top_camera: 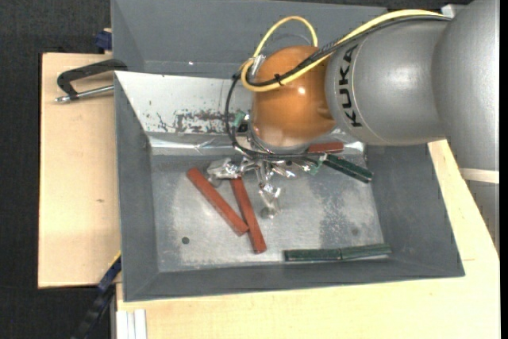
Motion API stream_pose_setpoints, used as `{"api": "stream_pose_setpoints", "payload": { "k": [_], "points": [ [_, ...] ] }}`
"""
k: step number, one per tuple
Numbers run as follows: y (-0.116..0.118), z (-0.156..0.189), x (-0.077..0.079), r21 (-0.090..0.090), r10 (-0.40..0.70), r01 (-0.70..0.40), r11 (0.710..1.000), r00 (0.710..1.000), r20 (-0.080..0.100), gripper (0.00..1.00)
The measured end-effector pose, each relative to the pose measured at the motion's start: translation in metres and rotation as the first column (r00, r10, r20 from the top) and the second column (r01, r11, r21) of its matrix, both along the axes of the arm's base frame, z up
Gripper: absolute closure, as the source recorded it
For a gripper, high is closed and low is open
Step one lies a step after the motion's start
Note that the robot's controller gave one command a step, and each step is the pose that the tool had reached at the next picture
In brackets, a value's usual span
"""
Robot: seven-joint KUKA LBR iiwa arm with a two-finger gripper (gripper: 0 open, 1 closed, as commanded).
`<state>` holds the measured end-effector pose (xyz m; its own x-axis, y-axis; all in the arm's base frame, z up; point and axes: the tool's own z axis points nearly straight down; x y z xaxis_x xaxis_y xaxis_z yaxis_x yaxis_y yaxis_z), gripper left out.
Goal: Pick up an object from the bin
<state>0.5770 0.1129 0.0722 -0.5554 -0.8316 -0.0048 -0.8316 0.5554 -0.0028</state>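
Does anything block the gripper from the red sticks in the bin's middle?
Nothing visible does. The gripper hangs close beside the nearer red stick. A second red stick meets that one near its lower end; the green stick lies apart.

Sticks in the bin, with the gripper over mid-floor.
Left of centre, the left stick and the middle stick slant together toward the near side, with the gripper just to their right. The long stick lies along the near wall. The far stick lies right, partly under the arm.
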Motion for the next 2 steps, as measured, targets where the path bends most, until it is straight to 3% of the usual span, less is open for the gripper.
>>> {"api": "stream_pose_setpoints", "payload": {
  "k": [1,2],
  "points": [
    [-0.005,0.004,0.006,0.001,0.195,-0.195,0.981,0.981,0.001,0.00],
    [0.028,-0.001,0.015,0.002,-0.224,0.224,0.974,0.974,-0.001,1.00]
  ]
}}
